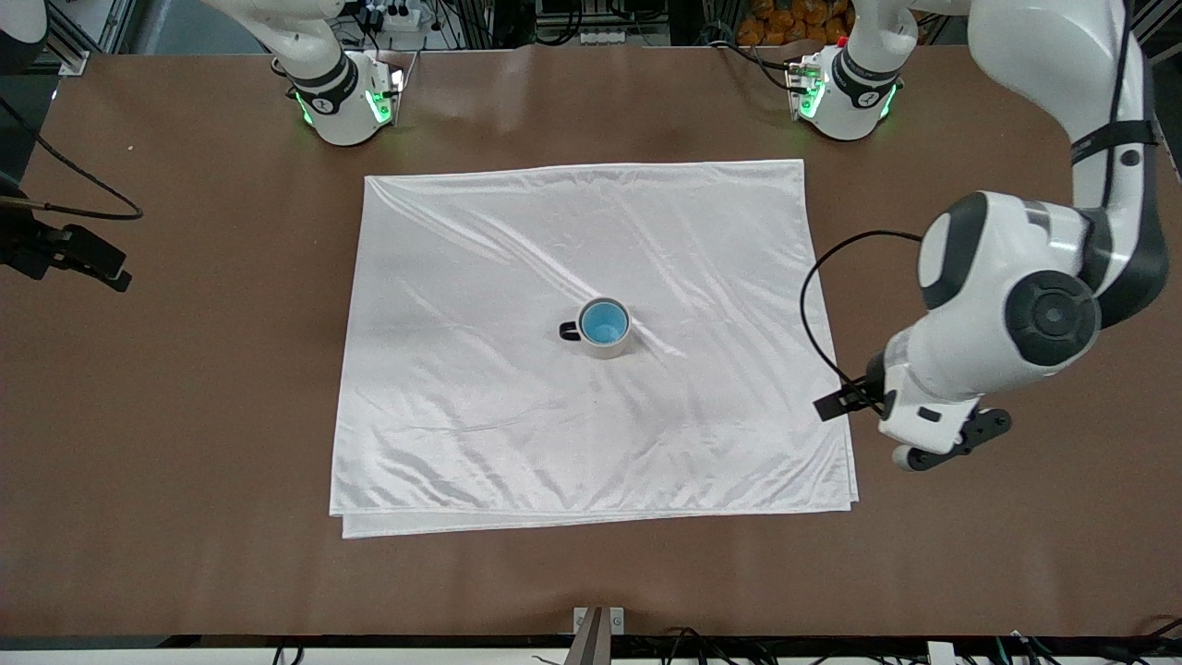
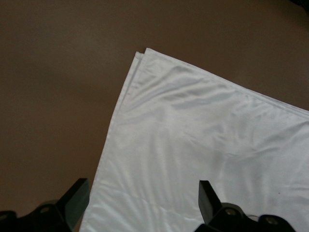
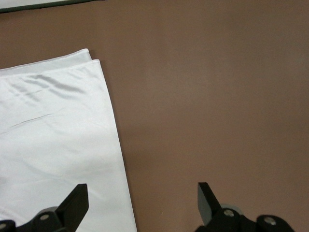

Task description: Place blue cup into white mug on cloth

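Observation:
The white mug point(image 1: 611, 348) stands upright near the middle of the cloth point(image 1: 554, 231), its black handle toward the right arm's end. The blue cup point(image 1: 605, 322) sits inside the mug; only its bright blue inside shows. My left gripper point(image 1: 923, 445) is up in the air over the cloth's edge at the left arm's end, clear of the mug. In the left wrist view it point(image 2: 143, 193) is open and empty above the cloth point(image 2: 193, 145). My right gripper point(image 3: 142, 195) is open and empty over the cloth's edge point(image 3: 48, 135) and bare table.
The brown table point(image 1: 185, 416) surrounds the cloth on all sides. My black right gripper with its cable point(image 1: 69, 249) hangs above the right arm's end of the table. The cloth's doubled corner shows in both wrist views point(image 2: 142, 52) point(image 3: 91, 57).

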Controlling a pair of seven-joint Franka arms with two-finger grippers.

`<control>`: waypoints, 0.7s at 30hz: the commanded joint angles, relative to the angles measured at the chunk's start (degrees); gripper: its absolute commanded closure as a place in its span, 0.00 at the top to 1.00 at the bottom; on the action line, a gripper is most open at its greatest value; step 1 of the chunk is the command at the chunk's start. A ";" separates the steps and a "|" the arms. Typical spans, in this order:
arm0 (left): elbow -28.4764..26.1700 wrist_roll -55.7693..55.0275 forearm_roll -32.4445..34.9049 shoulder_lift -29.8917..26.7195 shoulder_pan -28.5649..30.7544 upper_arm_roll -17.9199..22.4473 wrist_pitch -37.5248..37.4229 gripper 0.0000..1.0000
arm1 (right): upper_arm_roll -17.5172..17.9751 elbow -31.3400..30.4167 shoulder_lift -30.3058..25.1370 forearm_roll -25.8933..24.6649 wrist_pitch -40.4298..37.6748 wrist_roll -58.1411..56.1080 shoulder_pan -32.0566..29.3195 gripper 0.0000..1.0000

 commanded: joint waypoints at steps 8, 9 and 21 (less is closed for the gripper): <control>-14.17 18.79 -3.19 -16.41 11.84 -0.81 -0.61 1.00 | 0.01 -0.19 -0.13 1.14 -1.03 0.10 0.02 1.00; -14.78 19.49 -3.19 -17.73 12.10 -0.81 -0.61 1.00 | 0.01 -0.19 -0.13 1.23 -1.03 0.01 0.02 1.00; -25.24 25.56 1.03 -34.87 14.39 -0.73 -1.14 1.00 | 0.01 -2.56 -1.80 2.29 -0.50 0.10 0.02 1.00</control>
